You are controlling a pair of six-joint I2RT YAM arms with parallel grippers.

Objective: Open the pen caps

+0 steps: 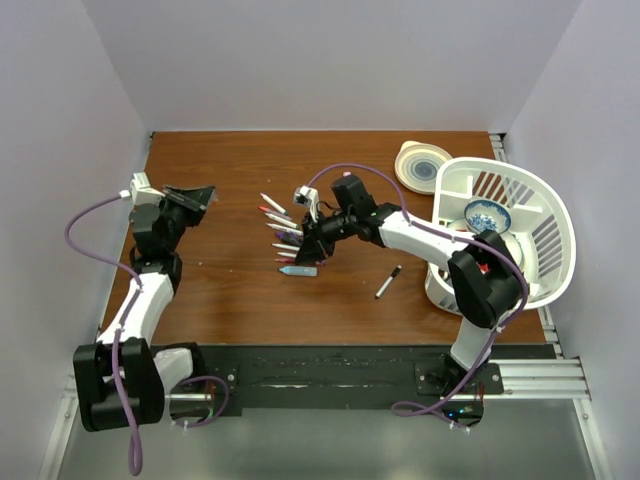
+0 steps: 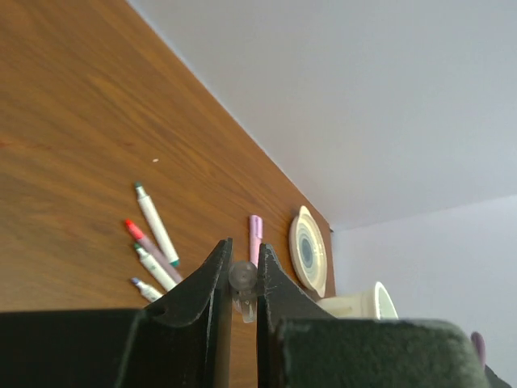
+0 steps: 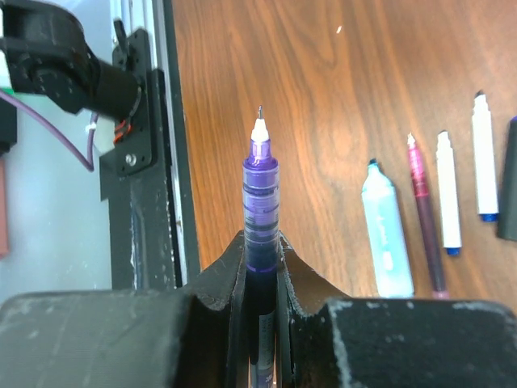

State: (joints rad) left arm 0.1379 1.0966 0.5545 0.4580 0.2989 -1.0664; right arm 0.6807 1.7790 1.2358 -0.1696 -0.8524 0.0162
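Observation:
My right gripper [image 3: 261, 242] is shut on a purple pen [image 3: 261, 194] whose bare tip sticks out with no cap on it. In the top view it [image 1: 306, 250] is held up over the near edge of the pen pile [image 1: 280, 225]. My left gripper [image 2: 242, 249] is shut on a small clear greyish pen cap [image 2: 242, 276] and is held up over the table's left side [image 1: 190, 197], apart from the pile. Loose pens lie on the table: a teal marker [image 3: 386, 234], a magenta pen [image 3: 424, 210], white-barrelled pens [image 3: 448, 194] and a pink pen [image 2: 255, 234].
A black pen [image 1: 388, 282] lies alone right of the pile. A white basket [image 1: 545, 235] holding a blue-patterned bowl [image 1: 487, 215] stands at the right edge. A cream plate [image 1: 423, 165] lies at the back right. The black rail [image 3: 149, 162] marks the table's near edge.

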